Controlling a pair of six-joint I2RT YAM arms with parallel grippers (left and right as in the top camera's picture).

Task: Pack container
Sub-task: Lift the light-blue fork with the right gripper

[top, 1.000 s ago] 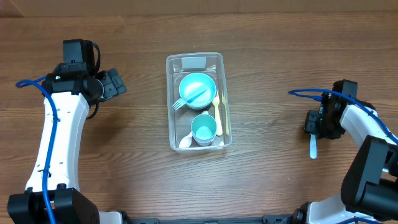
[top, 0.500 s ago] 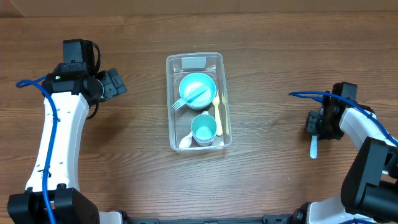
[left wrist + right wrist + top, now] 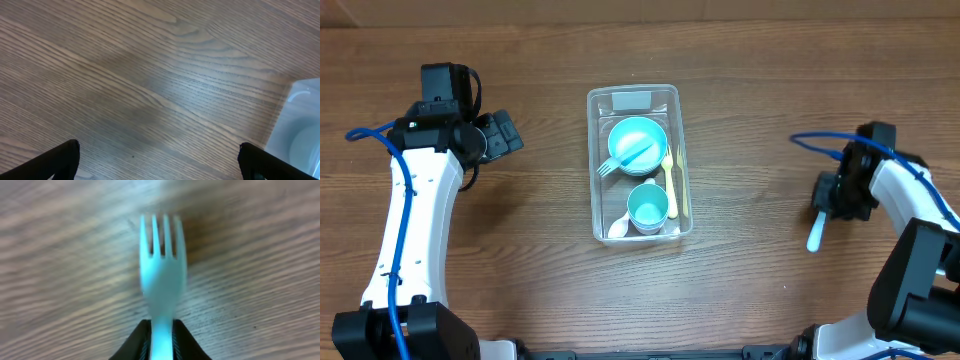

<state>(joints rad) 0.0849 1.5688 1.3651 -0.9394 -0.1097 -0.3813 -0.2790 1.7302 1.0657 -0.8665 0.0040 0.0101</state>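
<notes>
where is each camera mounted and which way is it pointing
Overhead: fixed above the table, looking straight down on the container, both arms and a pale blue fork.
Left wrist: on the left arm, facing bare wood and the container's corner; its jaws' dark tips show, wide apart.
Right wrist: on the right arm, looking along its jaws, shut on the fork's handle.
Shared: container in overhead and left wrist; fork in overhead and right wrist.

The fork (image 3: 161, 280) is blurred; the container (image 3: 301, 125) is cut off at the edge.
</notes>
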